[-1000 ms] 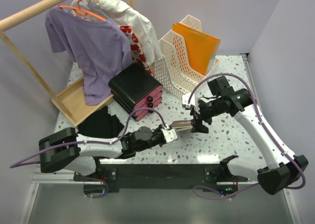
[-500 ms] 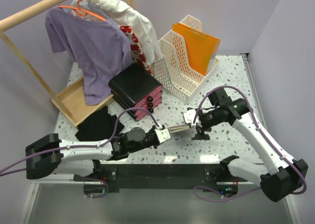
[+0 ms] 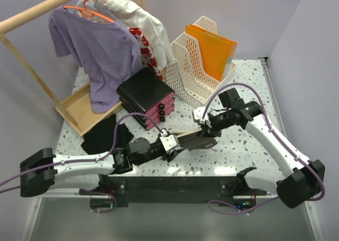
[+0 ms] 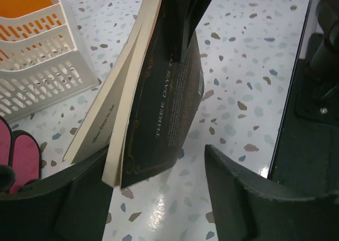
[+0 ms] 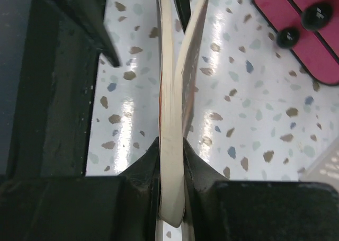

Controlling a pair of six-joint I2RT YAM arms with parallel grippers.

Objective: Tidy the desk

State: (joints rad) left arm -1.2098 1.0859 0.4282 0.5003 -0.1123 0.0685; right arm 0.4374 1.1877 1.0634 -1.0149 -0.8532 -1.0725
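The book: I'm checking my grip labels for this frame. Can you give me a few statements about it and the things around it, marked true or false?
1. The right gripper is clamped on the book. True.
2. The left gripper is shut on the book. False: its jaws stand apart, one on each side of the book.
3. The white rack holds an orange folder. True.
4. The purple shirt lies flat on the desk. False: it hangs from the wooden rail.
5. The book lies inside the rack. False: it is held above the desk, in front of the rack.
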